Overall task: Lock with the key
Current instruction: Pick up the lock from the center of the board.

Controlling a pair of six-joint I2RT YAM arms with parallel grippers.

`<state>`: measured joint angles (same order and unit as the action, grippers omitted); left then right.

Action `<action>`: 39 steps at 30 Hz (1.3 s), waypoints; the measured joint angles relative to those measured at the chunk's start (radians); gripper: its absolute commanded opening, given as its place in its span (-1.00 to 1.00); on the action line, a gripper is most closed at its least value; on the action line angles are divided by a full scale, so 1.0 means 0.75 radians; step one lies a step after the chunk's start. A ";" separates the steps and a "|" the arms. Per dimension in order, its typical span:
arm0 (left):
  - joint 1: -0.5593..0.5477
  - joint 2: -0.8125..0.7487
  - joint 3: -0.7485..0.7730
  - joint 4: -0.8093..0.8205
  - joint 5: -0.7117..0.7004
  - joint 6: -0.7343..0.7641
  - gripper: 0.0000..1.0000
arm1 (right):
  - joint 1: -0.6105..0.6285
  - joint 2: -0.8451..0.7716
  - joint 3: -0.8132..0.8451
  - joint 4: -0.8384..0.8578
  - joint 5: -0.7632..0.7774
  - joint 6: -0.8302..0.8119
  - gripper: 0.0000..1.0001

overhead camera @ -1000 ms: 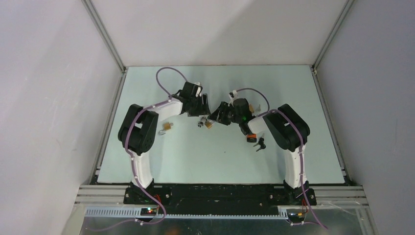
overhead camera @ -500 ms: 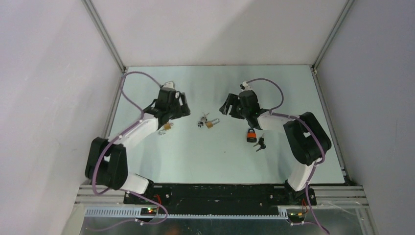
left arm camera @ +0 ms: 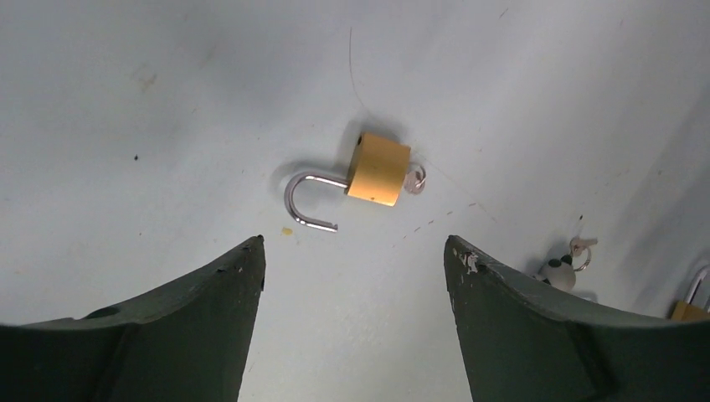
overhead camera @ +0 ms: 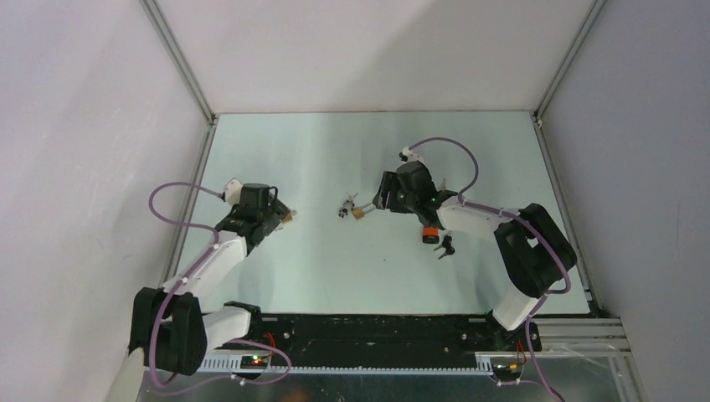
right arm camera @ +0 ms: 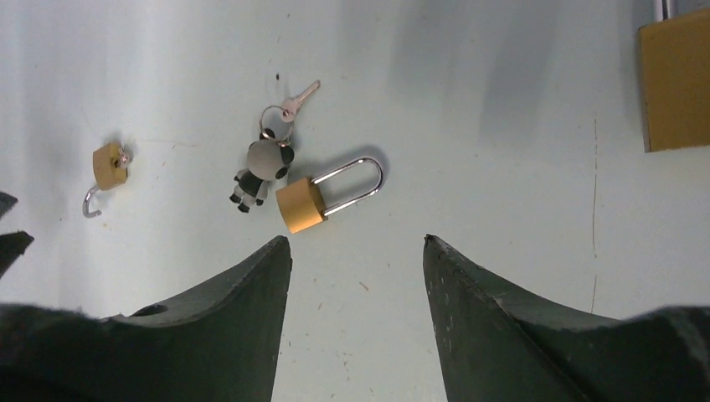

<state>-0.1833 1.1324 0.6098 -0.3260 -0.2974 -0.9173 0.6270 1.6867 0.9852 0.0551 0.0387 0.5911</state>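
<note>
A small brass padlock (left arm camera: 378, 169) lies with its shackle swung open and a key ring (left arm camera: 414, 178) at its base; it also shows in the top view (overhead camera: 287, 218). My left gripper (left arm camera: 354, 247) is open and empty just short of it. A second brass padlock (right arm camera: 301, 205) with a long closed shackle lies next to a panda keychain (right arm camera: 264, 167) carrying a silver key (right arm camera: 300, 96). My right gripper (right arm camera: 356, 243) is open and empty just short of that padlock, in the table's middle (overhead camera: 378, 199).
An orange-and-black padlock (overhead camera: 429, 234) and black keys (overhead camera: 446, 245) lie under the right forearm. A larger brass padlock (right arm camera: 674, 79) lies to the right of the right gripper. Grey walls close in the table (overhead camera: 335, 276) on three sides.
The left arm has swung out from the centre to the left and drawn back beside the small padlock. The right gripper backed away, then came back toward the long-shackle padlock.
</note>
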 measured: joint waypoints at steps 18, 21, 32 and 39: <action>0.049 0.238 -0.078 0.165 -0.040 -0.058 0.08 | 0.002 -0.184 -0.027 -0.060 -0.028 0.054 0.11; 0.053 0.261 -0.078 0.215 -0.025 -0.058 -0.07 | 0.002 -0.195 -0.027 -0.063 -0.030 0.060 0.11; 0.061 0.316 -0.062 0.247 -0.010 -0.096 -0.67 | 0.002 -0.260 -0.048 -0.068 -0.038 0.084 0.09; 0.062 0.320 -0.061 0.244 -0.006 -0.110 -1.00 | -0.001 -0.283 -0.056 -0.069 -0.064 0.086 0.09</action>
<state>-0.1368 1.3724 0.5640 -0.1432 -0.3016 -1.0000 0.6266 1.4742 0.9432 0.0036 -0.0093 0.6556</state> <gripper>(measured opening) 0.020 0.547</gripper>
